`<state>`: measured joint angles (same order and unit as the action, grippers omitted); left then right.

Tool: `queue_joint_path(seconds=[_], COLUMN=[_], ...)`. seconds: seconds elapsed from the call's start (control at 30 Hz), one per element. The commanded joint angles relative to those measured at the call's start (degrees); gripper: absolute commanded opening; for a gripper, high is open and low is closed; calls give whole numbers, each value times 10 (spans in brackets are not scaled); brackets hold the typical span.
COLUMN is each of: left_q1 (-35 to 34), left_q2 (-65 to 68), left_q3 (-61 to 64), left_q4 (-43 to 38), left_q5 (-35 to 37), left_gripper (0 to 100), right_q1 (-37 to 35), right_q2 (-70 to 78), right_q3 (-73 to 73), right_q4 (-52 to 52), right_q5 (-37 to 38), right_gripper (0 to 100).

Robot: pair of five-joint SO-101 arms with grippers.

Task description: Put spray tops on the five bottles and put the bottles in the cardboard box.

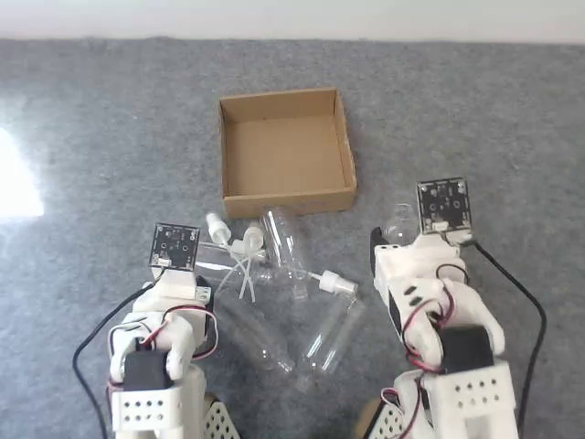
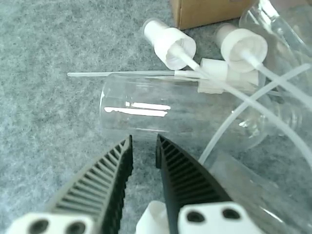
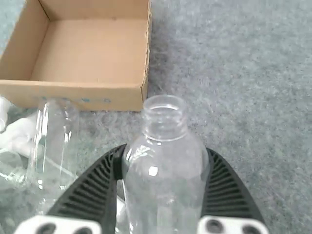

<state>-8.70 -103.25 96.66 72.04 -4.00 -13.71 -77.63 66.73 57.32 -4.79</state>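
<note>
My right gripper (image 3: 163,195) is shut on a clear, uncapped bottle (image 3: 165,165), its open neck toward the cardboard box (image 3: 87,53). In the high view that bottle (image 1: 399,222) pokes out under the right wrist, right of the box (image 1: 288,151). My left gripper (image 2: 144,144) is shut but for a narrow gap, with nothing in it, just short of a clear bottle (image 2: 170,112) lying on its side. Two white spray tops (image 2: 168,44) (image 2: 243,46) with long tubes lie beyond that bottle. Another spray top (image 1: 336,283) lies between the arms.
Several clear bottles (image 1: 283,242) (image 1: 334,334) lie in a tangle with the spray tubes on the grey carpet (image 1: 110,137) between the arms. One bottle (image 3: 51,141) lies close to the box's near wall. The box is open-topped with nothing inside.
</note>
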Motion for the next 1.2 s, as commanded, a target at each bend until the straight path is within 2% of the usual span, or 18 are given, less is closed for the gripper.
queue_joint_path(seconds=[0.0, 0.23, 0.53, 0.93, 1.0, 1.1, 1.17], left_q1=[3, 3, 13, -126, -128, -130, -129], left_q2=[-11, -11, -11, -11, -11, -11, -11], left_q3=[-1, -1, -22, -112, -136, -170, -189], left_q4=[3, 3, 6, 4, 3, 3, 3], left_q5=[4, 5, 2, 1, -30, -120, -133], left_gripper=[73, 73, 73, 73, 73, 74, 73], right_q1=[-6, -6, -6, -6, -6, -3, -3], right_q2=[-52, -105, -140, -144, -144, -144, -144], right_q3=[4, 75, 101, 116, 120, 126, 126], right_q4=[-14, -80, -86, -86, -93, -98, -98], right_q5=[-6, -8, -9, -10, -10, -10, -10], right_gripper=[110, 111, 108, 108, 108, 108, 108])
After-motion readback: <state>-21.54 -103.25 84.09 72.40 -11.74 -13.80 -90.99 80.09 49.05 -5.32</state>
